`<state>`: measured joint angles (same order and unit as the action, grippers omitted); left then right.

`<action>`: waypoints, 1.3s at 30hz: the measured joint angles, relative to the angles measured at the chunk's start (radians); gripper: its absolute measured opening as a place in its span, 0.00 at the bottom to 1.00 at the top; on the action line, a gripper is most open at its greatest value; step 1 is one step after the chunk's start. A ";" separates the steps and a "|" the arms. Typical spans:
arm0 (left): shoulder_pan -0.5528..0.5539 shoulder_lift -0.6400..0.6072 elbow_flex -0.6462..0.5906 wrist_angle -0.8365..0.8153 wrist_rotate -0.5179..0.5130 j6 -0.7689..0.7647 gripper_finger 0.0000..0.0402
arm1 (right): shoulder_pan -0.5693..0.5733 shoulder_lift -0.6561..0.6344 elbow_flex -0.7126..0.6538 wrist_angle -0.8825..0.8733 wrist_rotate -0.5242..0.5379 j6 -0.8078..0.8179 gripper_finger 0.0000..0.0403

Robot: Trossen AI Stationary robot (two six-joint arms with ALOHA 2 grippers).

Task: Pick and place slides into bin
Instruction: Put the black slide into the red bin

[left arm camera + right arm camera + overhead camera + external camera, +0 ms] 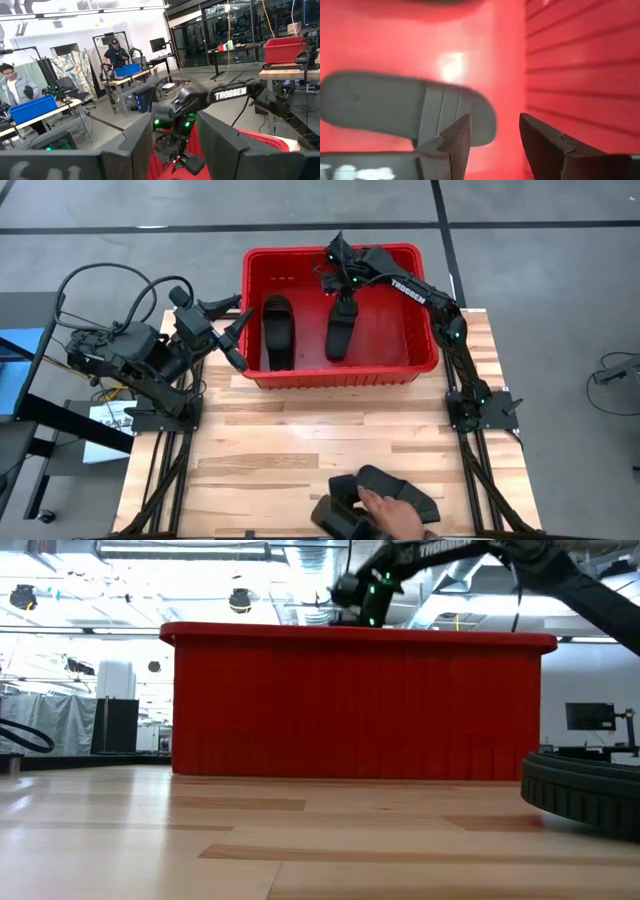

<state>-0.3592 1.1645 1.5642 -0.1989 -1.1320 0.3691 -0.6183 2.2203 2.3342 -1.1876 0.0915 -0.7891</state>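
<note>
White "TROSSEN" lettering marks the right arm, whose pincer hangs open and empty over the bin.

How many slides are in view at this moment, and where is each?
4. Two slides lie inside the bin: one left, one right beneath the right gripper. Two more lie at the table's near edge under a person's hand.

wooden table; two people at workbenches behind; blue bins.
</note>
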 joint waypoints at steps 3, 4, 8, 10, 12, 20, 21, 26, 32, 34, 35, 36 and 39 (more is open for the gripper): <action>0.000 0.000 0.000 0.003 0.000 0.017 0.36 | 0.039 -0.051 0.000 0.026 0.071 -0.028 0.40; 0.000 0.000 0.000 0.003 0.000 0.031 0.36 | 0.054 -0.069 0.000 0.038 0.104 -0.041 0.40; 0.000 0.000 0.000 0.003 0.000 0.078 0.36 | 0.109 -0.153 0.000 0.064 0.231 -0.057 0.41; 0.000 0.000 0.000 0.003 0.000 0.095 0.36 | 0.136 -0.200 0.000 0.059 0.280 -0.057 0.41; 0.000 0.000 0.000 0.003 0.000 0.112 0.36 | 0.167 -0.244 0.001 0.049 0.322 -0.052 0.41; 0.000 0.000 0.000 0.002 0.000 0.179 0.36 | 0.310 -0.404 0.001 -0.087 0.370 0.144 0.37; 0.000 0.000 0.000 0.002 0.000 0.187 0.36 | 0.328 -0.418 0.001 -0.114 0.370 0.181 0.37; 0.000 0.000 0.000 0.002 0.022 0.229 0.36 | 0.426 -0.468 0.001 -0.280 0.344 0.364 0.35; 0.000 0.000 0.000 0.001 0.063 0.269 0.36 | 0.549 -0.488 -0.012 -0.386 0.171 0.638 0.34; 0.001 0.000 0.000 -0.003 0.067 0.275 0.36 | 0.593 -0.494 -0.007 -0.383 0.076 0.700 0.34; 0.001 0.000 0.000 -0.009 0.075 0.275 0.36 | 0.615 -0.497 -0.006 -0.383 0.028 0.721 0.34; 0.001 0.000 0.000 -0.014 0.082 0.276 0.36 | 0.631 -0.499 -0.008 -0.383 -0.012 0.749 0.34; 0.001 0.000 0.000 -0.021 0.100 0.276 0.36 | 0.685 -0.497 -0.011 -0.383 -0.084 0.836 0.34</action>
<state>-0.3584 1.1641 1.5642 -0.2197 -1.0323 0.6449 0.0664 1.7237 2.3234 -1.5708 0.0078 0.0473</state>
